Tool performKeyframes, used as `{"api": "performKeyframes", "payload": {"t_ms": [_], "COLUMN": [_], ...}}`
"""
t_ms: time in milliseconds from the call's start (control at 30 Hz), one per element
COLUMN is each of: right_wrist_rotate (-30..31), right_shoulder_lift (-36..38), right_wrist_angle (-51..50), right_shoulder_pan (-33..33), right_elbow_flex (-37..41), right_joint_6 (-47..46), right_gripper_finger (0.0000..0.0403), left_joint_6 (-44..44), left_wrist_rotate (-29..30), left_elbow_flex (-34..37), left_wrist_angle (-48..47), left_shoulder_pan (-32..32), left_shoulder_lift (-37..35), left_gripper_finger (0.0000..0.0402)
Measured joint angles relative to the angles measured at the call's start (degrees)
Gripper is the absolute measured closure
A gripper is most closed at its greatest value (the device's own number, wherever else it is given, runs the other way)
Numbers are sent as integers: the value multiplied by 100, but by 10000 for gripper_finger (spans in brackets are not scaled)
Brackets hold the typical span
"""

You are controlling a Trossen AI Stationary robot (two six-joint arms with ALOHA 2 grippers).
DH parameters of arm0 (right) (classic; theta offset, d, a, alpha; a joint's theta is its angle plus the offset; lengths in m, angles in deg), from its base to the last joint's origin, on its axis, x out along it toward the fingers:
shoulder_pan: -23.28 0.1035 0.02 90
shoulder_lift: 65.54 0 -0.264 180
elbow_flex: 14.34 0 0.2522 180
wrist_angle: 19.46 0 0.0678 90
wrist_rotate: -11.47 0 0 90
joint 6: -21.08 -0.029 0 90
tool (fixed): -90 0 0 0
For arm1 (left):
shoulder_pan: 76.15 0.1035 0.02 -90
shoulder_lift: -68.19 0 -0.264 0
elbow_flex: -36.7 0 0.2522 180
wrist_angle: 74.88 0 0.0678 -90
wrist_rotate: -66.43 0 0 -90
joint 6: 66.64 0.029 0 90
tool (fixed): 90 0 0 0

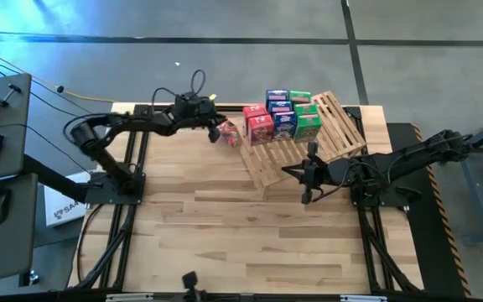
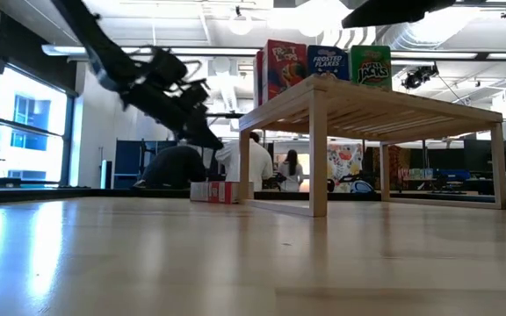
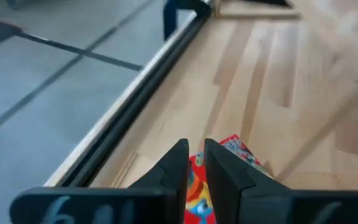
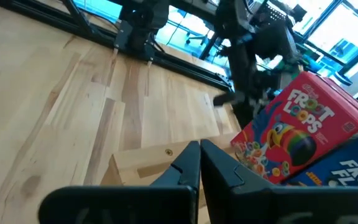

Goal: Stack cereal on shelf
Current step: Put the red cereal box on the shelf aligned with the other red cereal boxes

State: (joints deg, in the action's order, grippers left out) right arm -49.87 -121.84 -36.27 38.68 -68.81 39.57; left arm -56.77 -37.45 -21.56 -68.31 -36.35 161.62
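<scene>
Left end effector (image 3: 196,163) hovered nearly closed, empty, over a small red cardboard cereal box (image 1: 227,132) — light, crushable — best pinched across its narrow sides.

On the shelf (image 2: 385,105), the blue cereal box (image 2: 328,62) reads "FROSTED FLAKES" and the green cereal box (image 2: 372,67) beside it reads "Apple Jacks". In the right wrist view, the red cereal box (image 4: 300,134) carries "FROOT LOOPS" in white letters, and the blue box under it shows only parts of "FROSTED FLAKES".
</scene>
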Motion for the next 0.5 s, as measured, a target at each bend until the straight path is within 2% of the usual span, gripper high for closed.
{"api": "performKeyframes", "payload": {"t_ms": [200, 333, 500], "right_wrist_rotate": [0, 2, 2], "right_shoulder_lift": [0, 0, 0], "right_wrist_angle": [-3, -7, -15], "right_shoulder_pan": [0, 0, 0], "right_elbow_flex": [2, 2, 2], "right_joint_6": [-50, -45, -43], "right_gripper_finger": [402, 402, 402], "left_joint_6": [392, 463, 718], "left_wrist_rotate": [-74, 30, 417], "left_elbow_flex": [-848, -952, -959], "left_wrist_angle": [-904, -1045, -1493], "left_shoulder_pan": [-180, -198, -192], "left_shoulder_lift": [910, 1122, 1127], "left_gripper_finger": [380, 398, 401]}}
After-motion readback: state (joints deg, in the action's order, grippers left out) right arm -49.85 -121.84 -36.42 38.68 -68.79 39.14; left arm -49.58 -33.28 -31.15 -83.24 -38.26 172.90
